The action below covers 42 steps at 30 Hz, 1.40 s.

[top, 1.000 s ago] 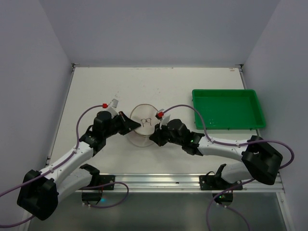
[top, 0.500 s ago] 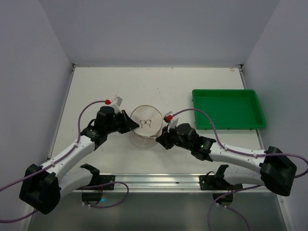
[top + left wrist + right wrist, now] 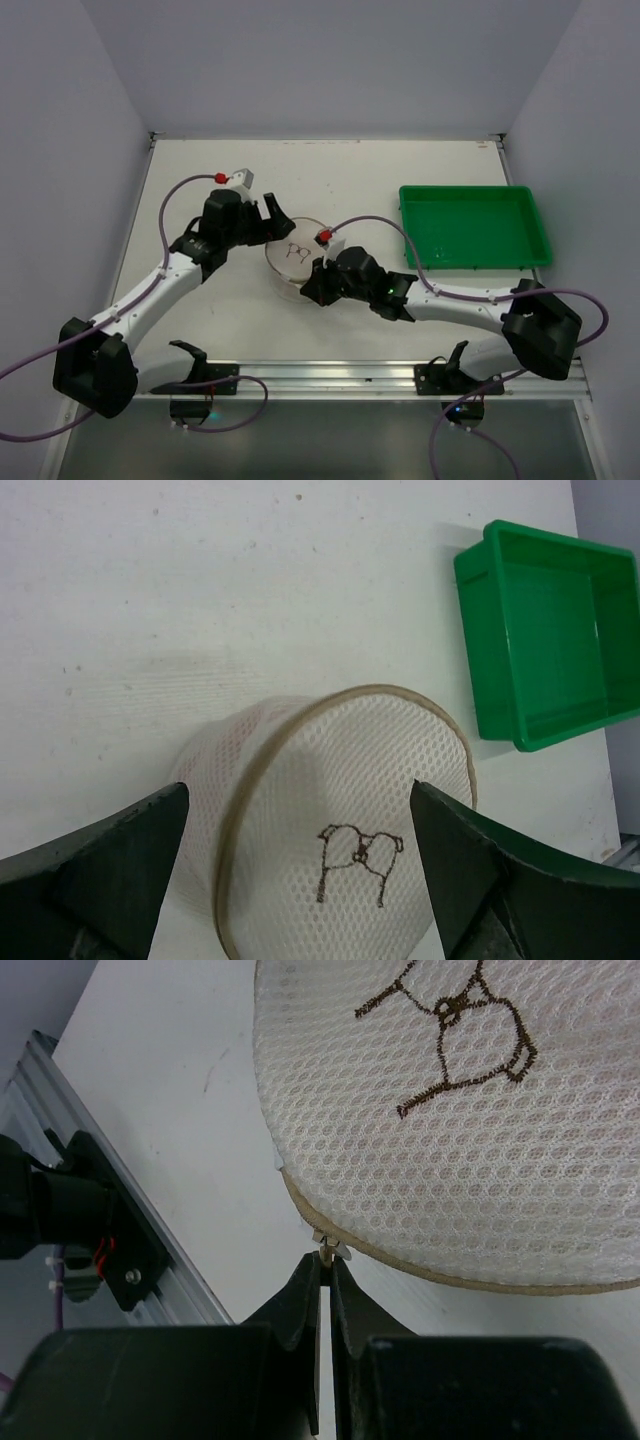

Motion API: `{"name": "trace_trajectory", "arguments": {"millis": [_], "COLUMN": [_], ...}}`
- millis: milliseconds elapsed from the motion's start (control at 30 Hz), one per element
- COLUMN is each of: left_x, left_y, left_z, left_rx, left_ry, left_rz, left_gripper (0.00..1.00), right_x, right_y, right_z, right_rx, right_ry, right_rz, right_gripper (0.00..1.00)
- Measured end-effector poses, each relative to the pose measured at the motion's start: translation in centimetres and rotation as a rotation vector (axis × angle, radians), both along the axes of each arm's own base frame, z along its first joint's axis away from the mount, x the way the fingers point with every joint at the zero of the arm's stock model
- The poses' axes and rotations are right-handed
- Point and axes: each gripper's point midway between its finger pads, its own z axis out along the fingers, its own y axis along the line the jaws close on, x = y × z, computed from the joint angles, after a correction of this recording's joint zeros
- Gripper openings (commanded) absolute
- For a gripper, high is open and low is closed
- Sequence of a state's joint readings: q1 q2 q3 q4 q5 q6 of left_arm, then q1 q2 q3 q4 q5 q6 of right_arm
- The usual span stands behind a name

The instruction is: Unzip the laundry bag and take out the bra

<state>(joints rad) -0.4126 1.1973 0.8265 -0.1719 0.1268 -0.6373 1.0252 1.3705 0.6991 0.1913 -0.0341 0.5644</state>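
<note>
The laundry bag (image 3: 296,257), a round white mesh drum with a beige zip rim and a small bra sketch on its face, lies mid-table between both arms. My left gripper (image 3: 276,222) stands open at the bag's far-left side; in the left wrist view its dark fingers (image 3: 110,875) flank the bag (image 3: 340,780) without touching it. My right gripper (image 3: 327,1262) is shut on the small metal zip pull (image 3: 329,1247) at the near rim of the bag (image 3: 470,1150). From above, the right gripper (image 3: 312,291) sits at the bag's near edge. The bra is hidden from view.
A green rectangular tray (image 3: 472,226) stands on the table to the right, also seen as the tray (image 3: 545,630) beyond the bag. The metal rail (image 3: 320,375) with the arm bases runs along the near edge, close behind my right gripper.
My left gripper has opened, let go of the bag's left rim and drawn back toward the far left. The right gripper, still shut on the pull, has shifted left along the near rim.
</note>
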Motion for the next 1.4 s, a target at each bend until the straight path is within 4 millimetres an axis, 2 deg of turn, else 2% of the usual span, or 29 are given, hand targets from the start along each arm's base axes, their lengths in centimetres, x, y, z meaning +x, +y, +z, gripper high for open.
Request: {"name": "trace_trajectory", "arguments": {"millis": [100, 267, 400, 500, 633, 733, 767, 833, 867, 933, 1267, 1400], "left_x": [-1.2, -5.8, -8.3, -9.3, -9.4, -9.6, -9.6, -9.7, -9.6, -9.5, -8.8, -8.0], "left_y": [0.8, 3.0, 2.8, 2.1, 0.2, -1.1, -1.4, -2.0, -2.1, -2.3, -3.3, -3.8], "left_z": [-0.1, -1.6, -3.5, -4.8, -4.9, -5.3, -5.4, -5.6, -5.5, -5.2, -3.5, -3.2], "left_rx": [-0.007, -0.055, -0.111, -0.138, -0.181, -0.193, -0.195, -0.201, -0.204, -0.214, -0.201, -0.136], "left_ry": [0.016, 0.047, 0.098, 0.152, 0.177, 0.199, 0.206, 0.213, 0.211, 0.202, 0.155, 0.139], "left_rz": [0.036, 0.109, 0.118, 0.108, 0.073, 0.049, 0.043, 0.035, 0.032, 0.027, -0.018, -0.068], "left_gripper": [0.95, 0.93, 0.88, 0.84, 0.72, 0.50, 0.36, 0.22, 0.10, 0.00, 0.00, 0.00], "right_x": [0.6, 1.1, 1.1, 1.1, 1.2, 1.2, 1.2, 1.1, 1.0, 0.7, 0.0, -0.2], "right_y": [1.4, 2.6, 2.8, 2.9, 3.0, 3.0, 3.0, 2.9, 2.8, 2.3, -1.7, -2.3], "right_z": [0.4, 0.4, 0.1, -0.1, -0.1, -0.1, -0.1, -0.2, -0.3, -0.4, 0.5, 0.3], "right_rx": [0.022, 0.042, 0.046, 0.047, 0.050, 0.051, 0.050, 0.049, 0.046, 0.042, 0.040, 0.036], "right_ry": [0.026, 0.058, 0.073, 0.080, 0.084, 0.084, 0.084, 0.084, 0.085, 0.087, 0.028, 0.021], "right_rz": [-0.013, -0.030, -0.036, -0.038, -0.041, -0.042, -0.042, -0.042, -0.042, -0.043, -0.101, -0.107], "right_gripper": [0.00, 0.00, 0.00, 0.00, 0.00, 0.00, 0.00, 0.00, 0.00, 0.00, 0.00, 0.00]}}
